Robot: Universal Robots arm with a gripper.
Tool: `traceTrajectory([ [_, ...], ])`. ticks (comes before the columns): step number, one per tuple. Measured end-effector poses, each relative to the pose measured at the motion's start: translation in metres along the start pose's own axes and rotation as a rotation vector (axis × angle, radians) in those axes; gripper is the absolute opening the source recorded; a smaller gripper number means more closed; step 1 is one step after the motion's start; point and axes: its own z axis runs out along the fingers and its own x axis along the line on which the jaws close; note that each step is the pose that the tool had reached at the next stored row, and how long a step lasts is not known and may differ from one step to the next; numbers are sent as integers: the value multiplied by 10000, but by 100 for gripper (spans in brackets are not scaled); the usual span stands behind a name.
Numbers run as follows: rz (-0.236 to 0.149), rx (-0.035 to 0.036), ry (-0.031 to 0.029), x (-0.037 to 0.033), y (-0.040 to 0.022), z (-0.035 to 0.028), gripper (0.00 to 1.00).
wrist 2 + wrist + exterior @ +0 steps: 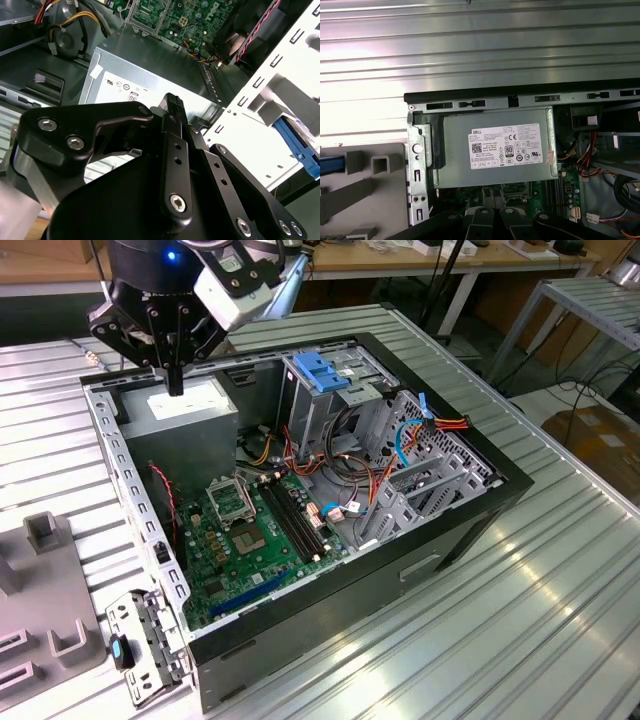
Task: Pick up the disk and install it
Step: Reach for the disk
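Exterior view shows the gripper [176, 388] with its fingers pressed together and nothing between them. It points down just above the grey power supply [195, 425] in a corner of the open computer case [300, 612]. In the second wrist view the fingers [173, 130] hang over that supply's white sticker. Beyond the case wall, on the grey fixture tray [375, 200], a blue strip looks like a side rail of the disk [330, 162]; more of it cannot be told. The drive cage [322, 380] with its blue top stands inside the case, well apart from the gripper.
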Motion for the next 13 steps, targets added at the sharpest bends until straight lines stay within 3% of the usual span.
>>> traceTrajectory([
  [13,-1,0,3,50,-4,4,11],
])
